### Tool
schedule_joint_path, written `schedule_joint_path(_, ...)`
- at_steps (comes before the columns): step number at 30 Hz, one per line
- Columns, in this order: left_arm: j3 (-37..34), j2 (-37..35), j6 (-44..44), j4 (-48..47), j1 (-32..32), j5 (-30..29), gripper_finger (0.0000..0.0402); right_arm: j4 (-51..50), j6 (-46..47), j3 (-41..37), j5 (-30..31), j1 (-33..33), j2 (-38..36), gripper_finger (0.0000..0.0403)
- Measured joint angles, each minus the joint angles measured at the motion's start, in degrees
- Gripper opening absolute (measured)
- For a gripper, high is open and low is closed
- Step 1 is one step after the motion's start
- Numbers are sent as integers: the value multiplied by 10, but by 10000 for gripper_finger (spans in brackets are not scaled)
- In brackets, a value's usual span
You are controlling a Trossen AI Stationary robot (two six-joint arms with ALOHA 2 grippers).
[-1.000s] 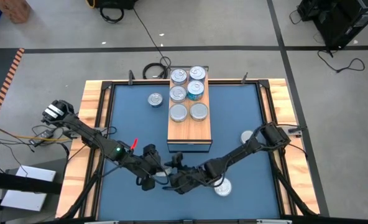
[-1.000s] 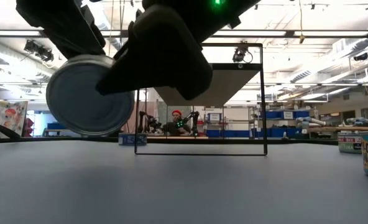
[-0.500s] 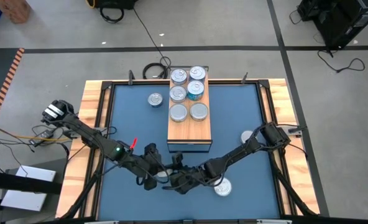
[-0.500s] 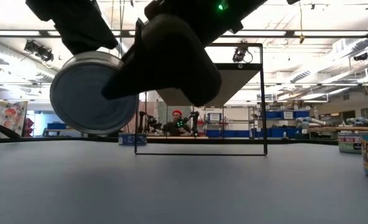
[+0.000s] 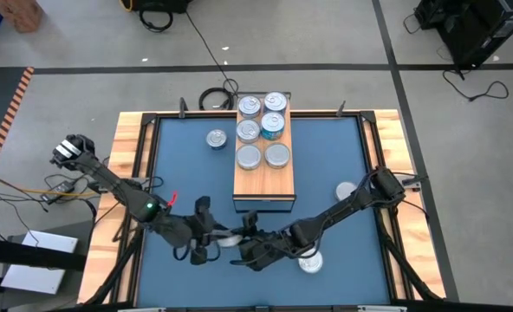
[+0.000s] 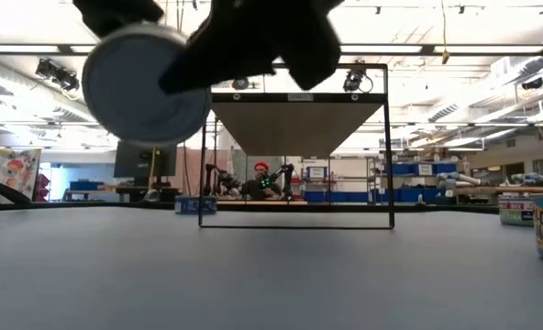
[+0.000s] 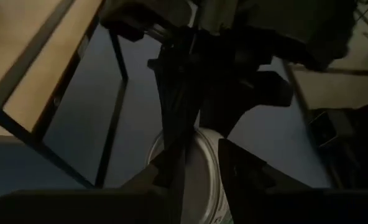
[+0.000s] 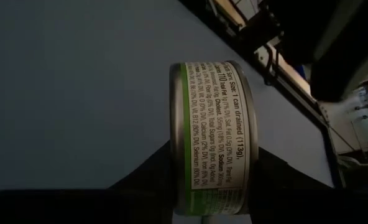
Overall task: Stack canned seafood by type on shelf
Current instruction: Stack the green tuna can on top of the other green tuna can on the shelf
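I see my right gripper (image 5: 243,241) squeezing a small round silver tin with a green-edged label (image 8: 212,140) by its two flat ends, up in the air over the near middle of the blue table mat (image 5: 187,173). My left gripper (image 5: 206,239) is just beside it on the left, its fingers a little apart. The long wood-topped shelf with dark edges (image 5: 263,178) stands further back and carries six tins. One silver tin (image 5: 216,138) sits on the mat left of the shelf.
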Motion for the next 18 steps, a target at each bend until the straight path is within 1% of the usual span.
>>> schedule_joint_path(5, -47, -26, 5, 64, -22, -34, 101, -6, -8, 0, 13, 7, -16, 143)
schedule_joint_path(10, -117, -52, 0, 197, -22, -25, 101, -8, -34, 0, 35, 12, -34, 143)
schedule_joint_path(15, -166, -91, 56, 355, -22, -11, 101, -11, -81, 0, 76, 14, -61, 143)
schedule_joint_path(18, -173, -124, 99, 398, -22, -7, 102, -11, -113, 0, 106, 19, -89, 143)
